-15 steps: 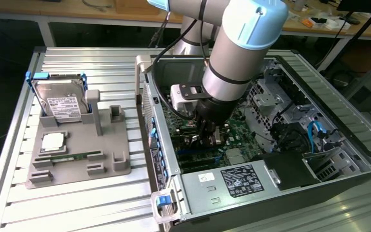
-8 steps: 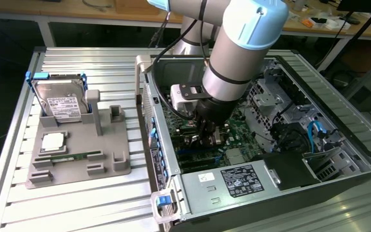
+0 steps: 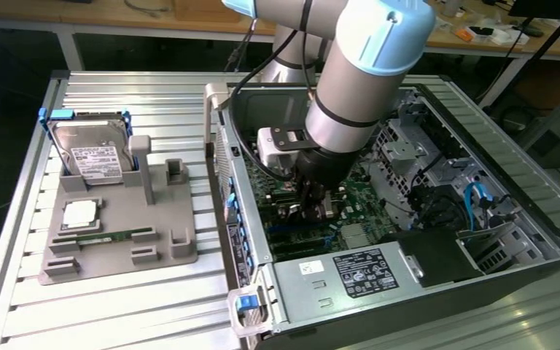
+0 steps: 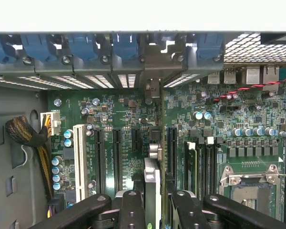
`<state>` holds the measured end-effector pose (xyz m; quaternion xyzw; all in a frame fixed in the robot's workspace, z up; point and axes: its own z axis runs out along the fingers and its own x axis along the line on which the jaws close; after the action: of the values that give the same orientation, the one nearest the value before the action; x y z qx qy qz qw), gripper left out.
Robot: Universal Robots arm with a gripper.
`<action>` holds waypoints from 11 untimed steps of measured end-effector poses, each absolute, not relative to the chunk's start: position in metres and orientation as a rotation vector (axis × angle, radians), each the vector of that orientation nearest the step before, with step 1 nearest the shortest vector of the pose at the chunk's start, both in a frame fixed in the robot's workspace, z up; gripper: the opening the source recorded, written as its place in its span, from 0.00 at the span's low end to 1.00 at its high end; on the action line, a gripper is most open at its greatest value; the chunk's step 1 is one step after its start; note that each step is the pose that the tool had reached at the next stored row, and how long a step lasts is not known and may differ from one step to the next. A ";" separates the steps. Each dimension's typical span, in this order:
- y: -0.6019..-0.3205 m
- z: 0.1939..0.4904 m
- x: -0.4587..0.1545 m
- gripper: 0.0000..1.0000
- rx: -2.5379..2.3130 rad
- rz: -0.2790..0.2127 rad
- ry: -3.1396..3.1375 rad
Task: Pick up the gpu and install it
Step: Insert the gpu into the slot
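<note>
The gpu [image 4: 157, 143] is a thin light grey card seen edge-on, standing upright over the green motherboard [image 4: 114, 114] between two black expansion slots [image 4: 171, 143]. Its far end reaches the case's rear bracket openings [image 4: 152, 88]. My gripper [image 4: 155, 210] is shut on the card, one black finger [image 4: 132, 210] on each side. In the exterior view the gripper [image 3: 309, 208] hangs deep inside the open PC case [image 3: 513, 182], low over the board. Whether the card sits in a slot cannot be told.
A grey fixture tray [image 3: 163, 248] lies to the exterior view's left of the case, holding a silver hard drive [image 3: 90, 157], a CPU [image 3: 78, 213] and a green RAM stick [image 3: 105, 237]. Inside the case are a power supply [image 3: 358, 273], a CPU socket [image 4: 248, 191], RAM slots [image 4: 205, 167] and a braided cable bundle [image 4: 26, 136].
</note>
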<state>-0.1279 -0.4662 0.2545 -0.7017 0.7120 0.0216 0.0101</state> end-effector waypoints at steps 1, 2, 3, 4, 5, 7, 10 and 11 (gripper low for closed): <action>-0.466 0.254 -0.128 0.27 -2.190 0.068 2.222; -0.466 0.253 -0.128 0.27 -2.190 0.068 2.222; -0.466 0.253 -0.128 0.27 -2.190 0.068 2.222; -0.466 0.253 -0.128 0.27 -2.190 0.068 2.222; -0.466 0.253 -0.128 0.27 -2.190 0.067 2.222; -0.466 0.253 -0.128 0.27 -2.190 0.067 2.222; -0.466 0.253 -0.128 0.27 -2.190 0.067 2.222; -0.466 0.253 -0.128 0.27 -2.190 0.067 2.222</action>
<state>-0.1279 -0.4661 0.2533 -0.7017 0.7120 0.0216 0.0102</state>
